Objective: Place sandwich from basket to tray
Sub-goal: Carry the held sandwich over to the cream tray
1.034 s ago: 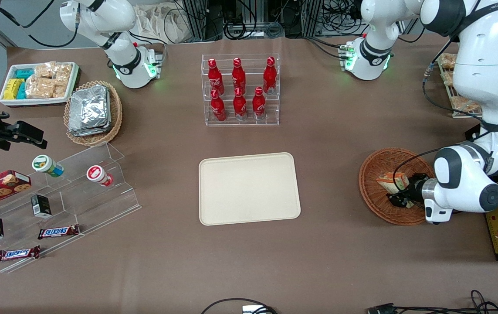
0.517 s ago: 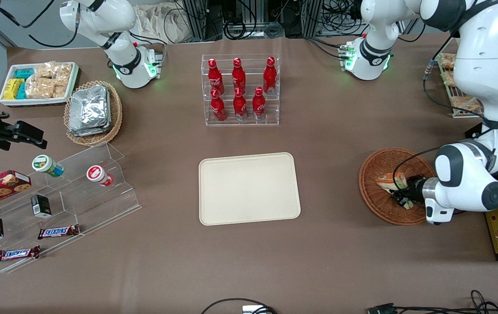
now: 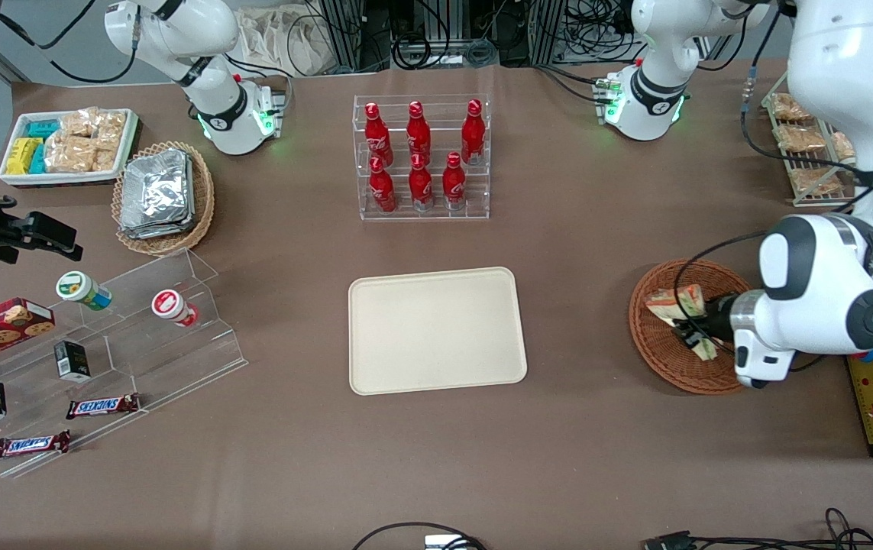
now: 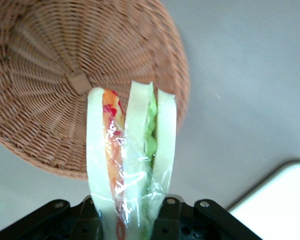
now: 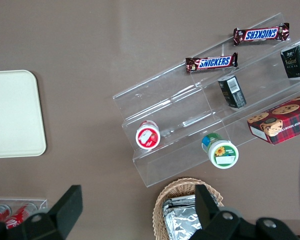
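The end effector (image 3: 690, 330) grips the wrapped sandwich (image 4: 131, 160) firmly above the basket (image 3: 661, 355), so it is best to lift clear of the wicker rim, keep the wedge level, and carry it slowly to the tray (image 3: 436, 330).

Left arm (image 3: 826, 298): glossy white rounded shells, dark grey joint caps and bands. Black cable looped along wrist. Gripper (image 3: 692, 330) black, over basket; body shows round screw heads. Base ring glows green.
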